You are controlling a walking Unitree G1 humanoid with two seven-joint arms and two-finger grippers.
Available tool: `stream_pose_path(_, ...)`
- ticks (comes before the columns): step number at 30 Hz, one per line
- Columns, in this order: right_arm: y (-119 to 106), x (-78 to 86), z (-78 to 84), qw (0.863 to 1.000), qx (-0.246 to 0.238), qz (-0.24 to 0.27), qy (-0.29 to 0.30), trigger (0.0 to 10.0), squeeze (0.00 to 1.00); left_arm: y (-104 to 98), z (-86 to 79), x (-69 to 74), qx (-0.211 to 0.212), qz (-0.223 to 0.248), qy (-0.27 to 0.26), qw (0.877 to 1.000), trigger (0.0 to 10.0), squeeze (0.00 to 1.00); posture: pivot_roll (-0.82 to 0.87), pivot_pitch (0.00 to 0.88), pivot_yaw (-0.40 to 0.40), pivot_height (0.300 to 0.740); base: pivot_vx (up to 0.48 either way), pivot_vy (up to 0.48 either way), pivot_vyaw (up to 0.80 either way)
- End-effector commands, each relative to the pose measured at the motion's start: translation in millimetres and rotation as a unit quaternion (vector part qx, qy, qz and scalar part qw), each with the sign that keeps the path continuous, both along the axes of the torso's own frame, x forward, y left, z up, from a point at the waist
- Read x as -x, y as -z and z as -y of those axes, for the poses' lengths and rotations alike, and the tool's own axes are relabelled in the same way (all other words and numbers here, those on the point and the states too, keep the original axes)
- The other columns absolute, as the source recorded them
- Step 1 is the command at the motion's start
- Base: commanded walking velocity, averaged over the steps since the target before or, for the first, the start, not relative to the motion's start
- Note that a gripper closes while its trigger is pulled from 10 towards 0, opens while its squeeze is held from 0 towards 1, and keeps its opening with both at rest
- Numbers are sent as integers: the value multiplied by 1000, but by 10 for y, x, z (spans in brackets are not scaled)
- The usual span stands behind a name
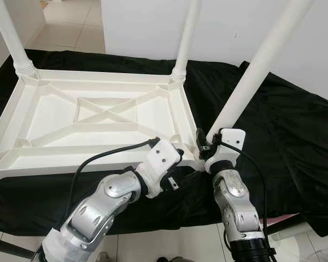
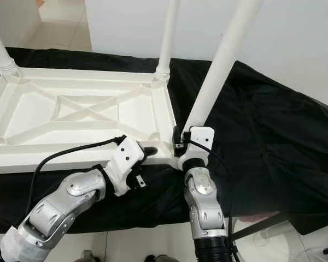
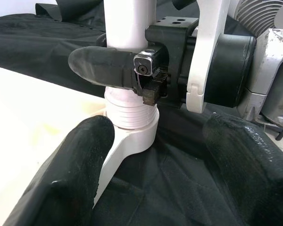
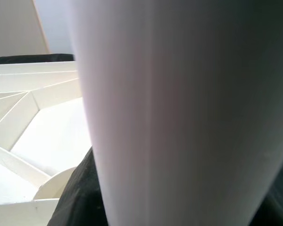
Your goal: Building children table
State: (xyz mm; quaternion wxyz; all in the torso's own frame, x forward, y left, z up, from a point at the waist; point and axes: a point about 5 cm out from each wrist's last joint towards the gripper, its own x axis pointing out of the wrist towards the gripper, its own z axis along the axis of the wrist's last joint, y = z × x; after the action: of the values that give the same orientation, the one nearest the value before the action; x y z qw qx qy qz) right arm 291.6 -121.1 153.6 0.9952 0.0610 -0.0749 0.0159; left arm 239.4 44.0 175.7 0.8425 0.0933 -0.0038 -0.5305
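Note:
A white plastic table top lies upside down on a black cloth. Two white legs stand screwed into its far corners, one on the left and one on the right. A third leg leans up from the near right corner socket. My right gripper is shut on this leg just above the socket; up close the leg is a broad white column. My left gripper is open beside that corner, one finger over the table top, the other over the cloth.
The black cloth covers a low surface and spreads far to the right of the table top. A white wall stands behind. Pale tiled floor shows at the far left and along the near edge below my arms.

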Motion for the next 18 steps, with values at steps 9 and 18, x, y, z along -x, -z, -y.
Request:
stream_pose_path(9,24,35,112,1000,-6,8,-20,10000,1000,-11,63,-8,-2,7,30,1000,10000,0,-56,38,-97,740,0,0,0)
stream_pose_path(18,-92,56,338,984,42,41,-169,10000,0,-8,57,-51,-8,16,31,999,10000,0,-55,12,-87,740,0,0,0)
